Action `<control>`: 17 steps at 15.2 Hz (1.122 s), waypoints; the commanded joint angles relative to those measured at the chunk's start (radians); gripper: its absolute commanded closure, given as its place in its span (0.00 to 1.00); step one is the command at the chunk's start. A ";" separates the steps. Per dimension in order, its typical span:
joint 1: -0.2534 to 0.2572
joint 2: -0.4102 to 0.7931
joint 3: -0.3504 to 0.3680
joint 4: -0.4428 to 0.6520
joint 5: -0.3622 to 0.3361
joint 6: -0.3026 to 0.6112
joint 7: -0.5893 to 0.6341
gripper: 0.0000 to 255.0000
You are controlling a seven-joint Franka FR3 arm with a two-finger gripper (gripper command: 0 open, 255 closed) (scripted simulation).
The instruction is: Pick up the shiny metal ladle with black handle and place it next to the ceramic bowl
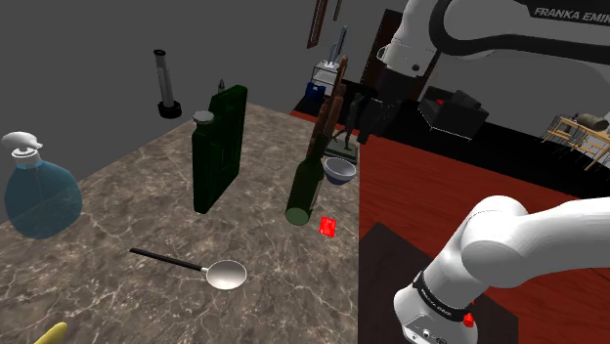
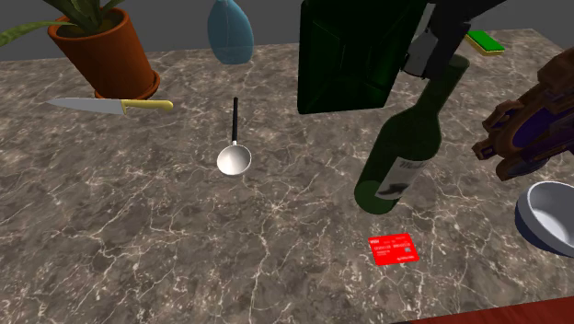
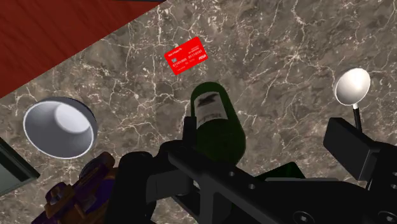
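Note:
The ladle [image 1: 200, 267] lies flat on the marbled table top, its shiny cup [image 2: 234, 160] toward the near side in the second exterior view and its thin black handle [image 2: 235, 118] pointing away. In the wrist view it lies [image 3: 352, 86] beyond the right fingertip [image 3: 348, 147]. The grey-white bowl [image 1: 339, 171] stands near the table's edge, also seen from across the table [image 2: 550, 214] and from above [image 3: 59, 127]. My gripper [image 1: 376, 115] hangs just above the green bottle's neck, between the bowl and the ladle. Its fingers stand apart, open, holding nothing.
A dark green bottle [image 1: 306, 188] and a dark green canister [image 1: 217, 147] stand between bowl and ladle. A red card [image 1: 327, 226] lies near the bottle. A brown-and-purple carved object [image 2: 524, 129] stands behind the bowl. A blue spray bottle [image 1: 39, 191], knife [image 2: 110, 105] and potted plant [image 2: 101, 46] sit at the far side.

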 commanded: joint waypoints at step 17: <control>0.128 0.417 0.173 -0.037 0.097 0.490 0.029 0.00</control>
